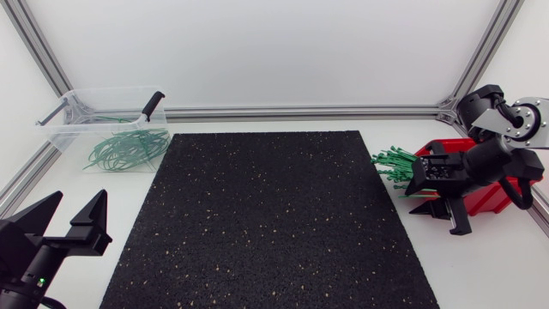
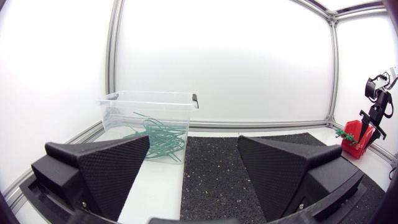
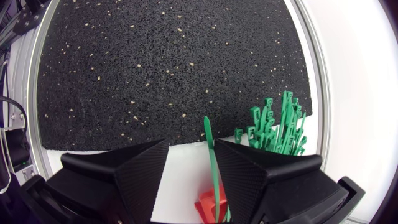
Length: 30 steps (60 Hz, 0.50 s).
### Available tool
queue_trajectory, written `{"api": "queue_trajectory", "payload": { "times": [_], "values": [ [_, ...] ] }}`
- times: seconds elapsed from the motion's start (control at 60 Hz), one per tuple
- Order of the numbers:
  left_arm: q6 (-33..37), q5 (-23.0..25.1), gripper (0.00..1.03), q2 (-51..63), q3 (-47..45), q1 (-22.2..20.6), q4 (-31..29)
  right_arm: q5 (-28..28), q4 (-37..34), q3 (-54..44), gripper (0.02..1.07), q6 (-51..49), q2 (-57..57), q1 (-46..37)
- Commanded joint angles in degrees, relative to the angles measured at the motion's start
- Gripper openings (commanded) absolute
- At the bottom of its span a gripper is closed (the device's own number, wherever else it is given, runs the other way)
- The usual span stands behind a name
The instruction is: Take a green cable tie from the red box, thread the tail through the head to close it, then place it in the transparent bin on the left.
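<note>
The red box (image 1: pixel 491 198) stands at the table's right edge, with a bundle of green cable ties (image 1: pixel 395 168) sticking out of it toward the mat. My right gripper (image 1: pixel 439 215) hangs over the box's front end. In the right wrist view one green tie (image 3: pixel 210 152) stands upright between the fingers of the right gripper (image 3: pixel 191 146), lying against one finger while the other stays clear of it; the gripper is open. The bundle (image 3: pixel 277 127) lies just beside it. The transparent bin (image 1: pixel 62 139) at far left holds several looped green ties (image 1: pixel 129 148). My left gripper (image 1: pixel 77 206) rests open and holds nothing.
A black speckled mat (image 1: pixel 266 223) covers the middle of the table. A black handle clip sits on the bin's rim. In the left wrist view the bin (image 2: pixel 146 96) stands ahead of the left gripper (image 2: pixel 193 140), and the red box (image 2: pixel 354 140) is far off beside the mat.
</note>
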Motion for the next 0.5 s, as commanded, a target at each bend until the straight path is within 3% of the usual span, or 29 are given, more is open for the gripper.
{"api": "queue_trajectory", "payload": {
  "times": [0.0, 0.233, 0.483],
  "values": [
    [0.5, 0.3, 0.99, -0.1, -2.2, -0.4, -1.5, 0.4, 0.6, -2.3, 0.52, -2.0, 0.1, 0.4],
    [0.5, 0.3, 0.99, -0.1, -2.2, -0.4, -1.5, 1.0, 0.6, -3.5, 0.48, -2.8, -0.6, -0.1],
    [0.5, 0.3, 0.99, -0.1, -2.2, -0.2, -1.5, 3.4, 5.3, -3.3, 0.48, -4.9, 0.9, -3.0]
  ]
}}
